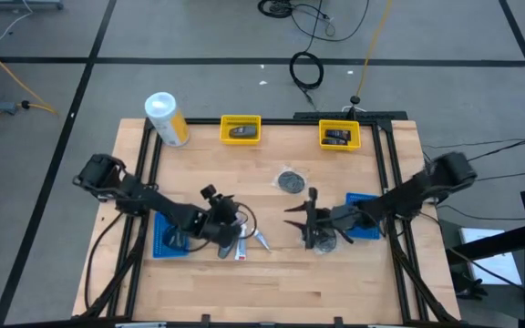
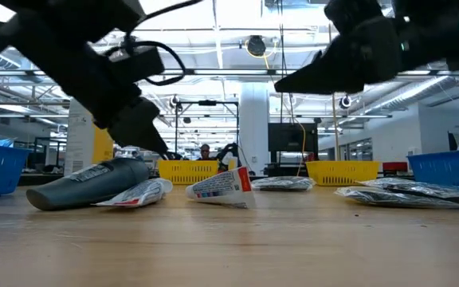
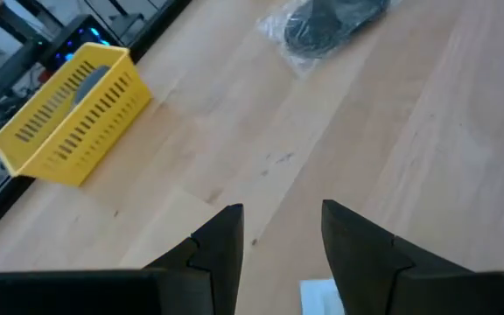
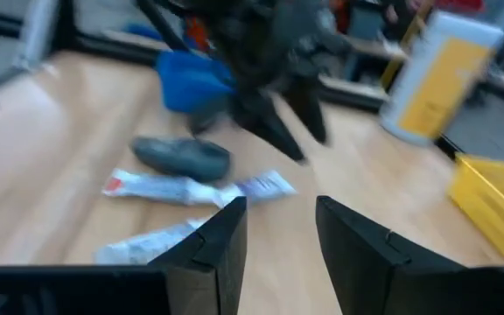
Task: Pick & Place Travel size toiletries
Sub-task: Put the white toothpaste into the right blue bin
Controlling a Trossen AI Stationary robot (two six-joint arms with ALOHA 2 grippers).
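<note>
My left gripper (image 1: 240, 230) is open and empty, low over two white mini tubes (image 1: 249, 244) at the table's near middle; its fingers (image 3: 221, 241) stand above bare wood, with a white tube's edge (image 3: 318, 293) between them. A dark grey bottle (image 2: 94, 185) lies on its side next to the tubes (image 2: 221, 187); it also shows in the right wrist view (image 4: 182, 157). My right gripper (image 1: 292, 216) is open and empty, raised, pointing toward the left gripper. A round dark disc in clear wrap (image 1: 290, 180) lies farther back. Dark packets (image 1: 324, 240) lie under the right arm.
Two yellow trays (image 1: 240, 129) (image 1: 340, 135) stand at the far edge, each with dark items inside. Blue trays sit at near left (image 1: 167, 239) and at right (image 1: 365, 211). A white-and-yellow canister (image 1: 167, 118) stands at the far left. Bare wood lies along the near edge.
</note>
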